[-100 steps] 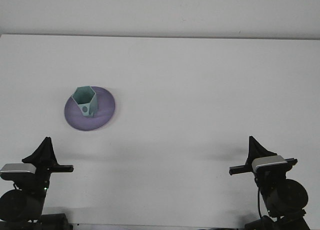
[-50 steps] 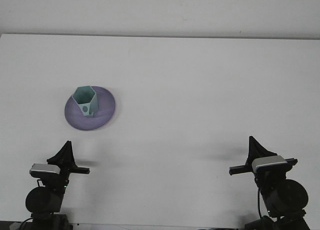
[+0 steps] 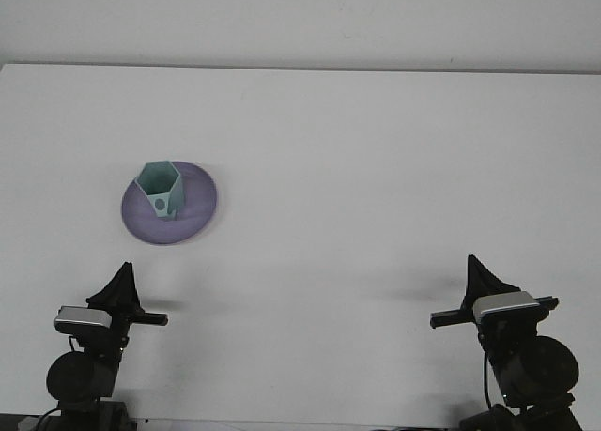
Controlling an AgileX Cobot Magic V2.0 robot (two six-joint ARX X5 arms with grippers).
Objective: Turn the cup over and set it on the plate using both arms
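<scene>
Cup [image 3: 159, 189] upright on plate [image 3: 192, 215].

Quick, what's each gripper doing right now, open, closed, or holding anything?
Left gripper: holding nothing; open or closed cannot be told.
Right gripper: holding nothing; closed.
The cup sits on the plate, apart from both.

Teal cup [image 3: 159, 189] upright on purple plate [image 3: 192, 213]

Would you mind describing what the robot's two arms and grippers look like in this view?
Both are black. The left gripper and right gripper end in dark pointed fingers above a silver-grey block with a black crossbar. Below sits a round black joint housing; a thin cable runs down the right arm.
</scene>
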